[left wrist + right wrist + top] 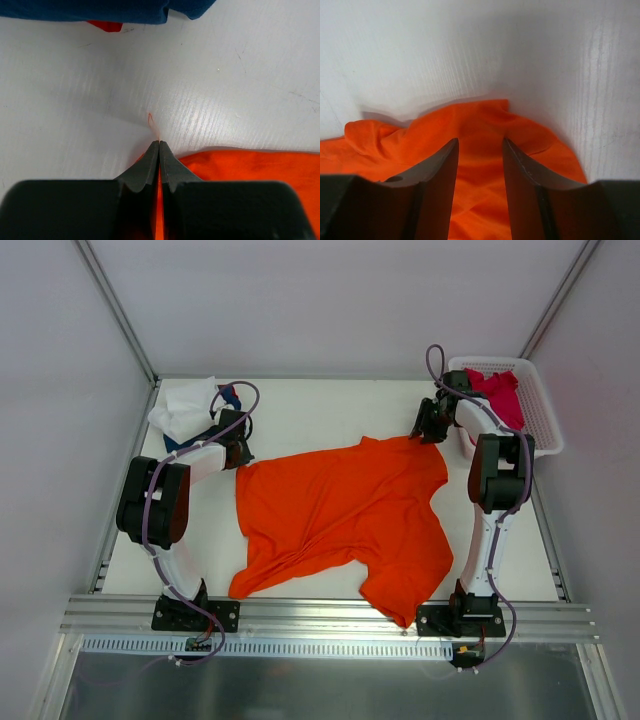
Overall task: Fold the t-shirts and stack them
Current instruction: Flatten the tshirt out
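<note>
Orange shirt (345,515) lies spread across the middle of the table (320,405), bright and plain, mostly flat with soft creases running through it. Two of its flaps reach toward the near edge, one at the near left and a longer one at the near right that ends just beside the right arm's base. Its far edge runs fairly straight between the two grippers.

At the far left corner of the shirt, the left gripper (159,145) has its fingers pressed together with a sliver of orange cloth pinched between them; the wrist view shows the cloth rising slightly to the tips. At the shirt's far right corner, the right gripper (480,142) is down over a rumpled fold with its fingers spread, orange cloth showing in the gap.

Farther back, a white shirt (185,405) and a navy shirt (228,398) sit bunched together in the far left corner. In the far right corner a crimson shirt (497,390) is heaped in a white mesh basket (545,420).
</note>
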{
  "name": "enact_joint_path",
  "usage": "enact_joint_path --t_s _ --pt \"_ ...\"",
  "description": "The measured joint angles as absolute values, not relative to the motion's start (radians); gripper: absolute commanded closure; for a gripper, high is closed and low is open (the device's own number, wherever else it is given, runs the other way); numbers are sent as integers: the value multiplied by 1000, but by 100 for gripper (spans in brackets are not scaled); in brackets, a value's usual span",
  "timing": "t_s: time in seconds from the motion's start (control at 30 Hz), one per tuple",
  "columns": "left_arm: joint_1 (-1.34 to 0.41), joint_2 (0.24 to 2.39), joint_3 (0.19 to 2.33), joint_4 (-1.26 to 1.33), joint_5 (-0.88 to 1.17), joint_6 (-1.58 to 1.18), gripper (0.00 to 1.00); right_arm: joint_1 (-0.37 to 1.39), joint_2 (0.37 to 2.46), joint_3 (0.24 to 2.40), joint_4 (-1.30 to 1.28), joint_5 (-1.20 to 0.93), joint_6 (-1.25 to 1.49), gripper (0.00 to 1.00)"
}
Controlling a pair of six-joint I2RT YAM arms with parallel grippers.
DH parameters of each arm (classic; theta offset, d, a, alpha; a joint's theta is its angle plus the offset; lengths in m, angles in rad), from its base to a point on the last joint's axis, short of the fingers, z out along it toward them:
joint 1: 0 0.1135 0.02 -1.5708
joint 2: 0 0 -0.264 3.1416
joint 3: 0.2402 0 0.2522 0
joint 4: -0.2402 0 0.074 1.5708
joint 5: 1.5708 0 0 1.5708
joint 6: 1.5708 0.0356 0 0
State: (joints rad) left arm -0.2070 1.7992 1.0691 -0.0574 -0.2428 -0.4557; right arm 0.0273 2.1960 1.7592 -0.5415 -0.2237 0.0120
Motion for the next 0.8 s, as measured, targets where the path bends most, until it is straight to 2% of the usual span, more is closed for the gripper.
enact_joint_path --t_s 0.37,0.5,0.57,0.73,0.8 --pt "-207 1799 1069 -57 -243 -455 100 33 2202 1758 -525 -250 29 59" --pt "-207 1799 1069 -57 -242 -455 100 43 2202 1732 -499 -252 42 76" --pt "-202 1799 1069 -57 -242 -455 100 51 2202 1713 -491 -253 49 77" --pt "-200 1799 1069 -57 -241 -455 100 59 2201 1689 -475 -266 56 66" --pt "-200 1799 1069 -57 -239 -455 100 60 2199 1689 -472 -268 54 64"
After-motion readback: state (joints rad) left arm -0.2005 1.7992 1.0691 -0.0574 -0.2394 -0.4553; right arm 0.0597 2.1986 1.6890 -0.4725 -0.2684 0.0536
